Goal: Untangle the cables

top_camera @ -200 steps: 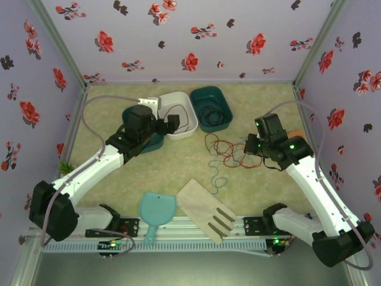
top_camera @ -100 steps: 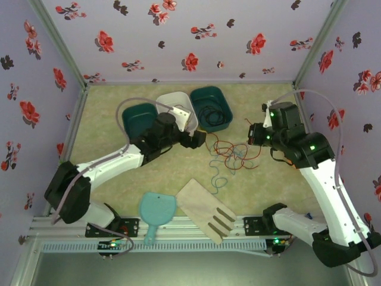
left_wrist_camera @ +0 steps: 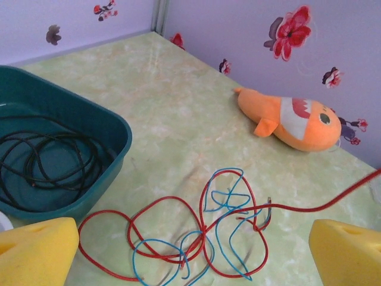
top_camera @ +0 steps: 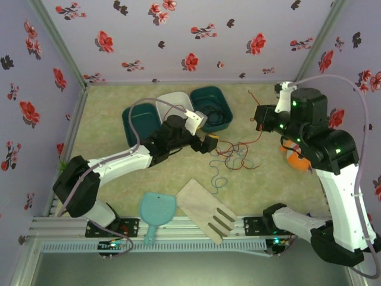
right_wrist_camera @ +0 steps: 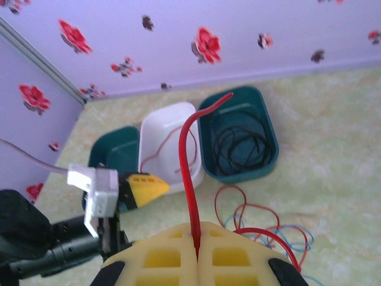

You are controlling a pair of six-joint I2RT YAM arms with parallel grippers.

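A red cable and a teal-blue cable lie looped through each other on the table between the arms, seen from above as one tangle. A blue loop trails toward the near edge. My right gripper is shut on the red cable, whose free end stands up above the pads. It hangs raised to the right of the tangle. My left gripper is open, its yellow fingertips held well above the table at the tangle's left side. The black cable lies coiled in a teal bin.
A white bin holding a thin red strand and a second teal bin stand behind the left arm. An orange plush fish lies at the right wall. A wooden slotted spatula and a light-blue scoop sit near the front edge.
The left arm swung right from the bins to the tangle, gripper still open. The right gripper moved straight up, drawing the red cable taut out of the tangle.
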